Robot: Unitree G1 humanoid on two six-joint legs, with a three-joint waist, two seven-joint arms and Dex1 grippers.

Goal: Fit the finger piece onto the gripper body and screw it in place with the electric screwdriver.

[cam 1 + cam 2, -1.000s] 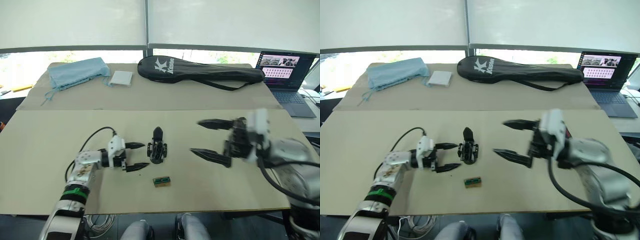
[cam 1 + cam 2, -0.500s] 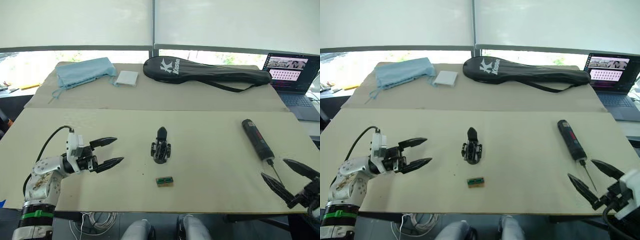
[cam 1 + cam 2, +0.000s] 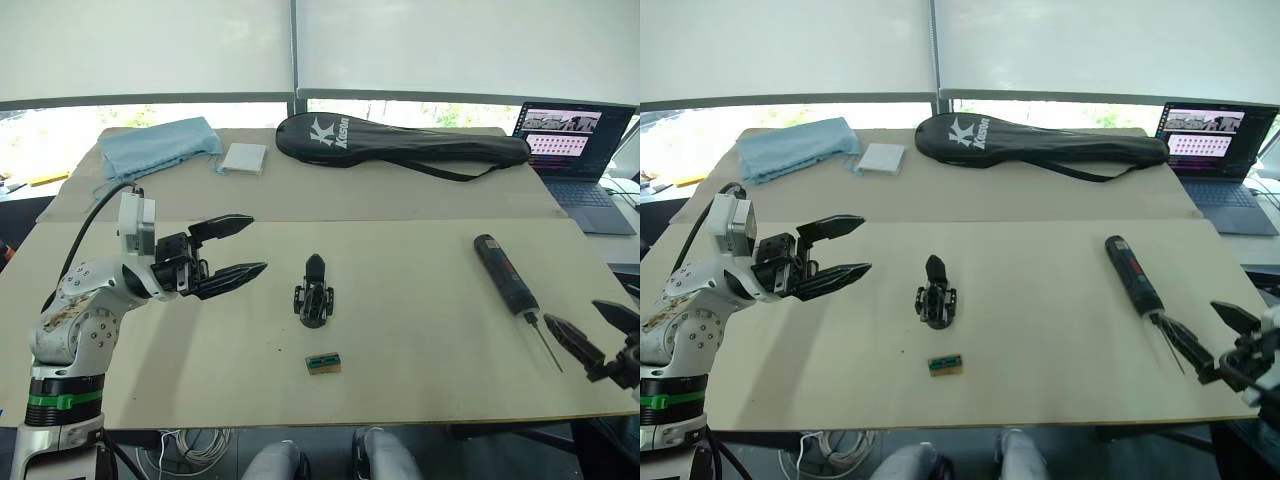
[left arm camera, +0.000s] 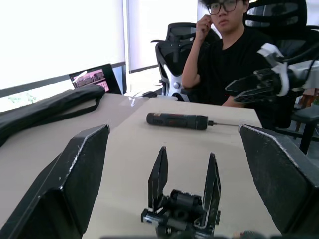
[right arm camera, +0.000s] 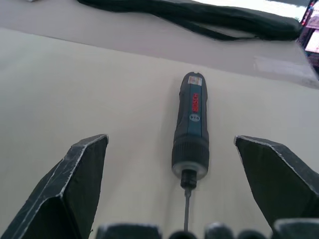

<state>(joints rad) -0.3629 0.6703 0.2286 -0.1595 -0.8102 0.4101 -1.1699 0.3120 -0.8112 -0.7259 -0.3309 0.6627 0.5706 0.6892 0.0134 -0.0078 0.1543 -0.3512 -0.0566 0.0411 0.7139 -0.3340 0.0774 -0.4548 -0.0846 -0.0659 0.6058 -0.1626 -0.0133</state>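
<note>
The counter (image 3: pixel 420 400) carries everything, and places below are given from the gripper body (image 3: pixel 313 303), which sits near its middle. A long black bag (image 3: pixel 400 140) lies well beyond the body, across the far side of the counter. A blue cloth (image 3: pixel 155 145) lies far to the body's left at the back, with a white pad (image 3: pixel 243 157) just beside it. A laptop (image 3: pixel 575 150) stands open far to the right at the back, past the bag's end.

The left pincer (image 3: pixel 235 250) hangs to the left of the body, apart from it, fingers spread wide and holding nothing, tips aimed at the body. The screwdriver (image 3: pixel 503 275) lies flat well to the right of the body, its bit pointing toward the near edge. The right pincer (image 3: pixel 590 335) sits further right and nearer, just past the bit's tip, wide open and empty.

The finger piece (image 3: pixel 315 267) stands on the body's far end, touching it. A small green-and-tan box (image 3: pixel 323 362) lies just in front of the body.
</note>
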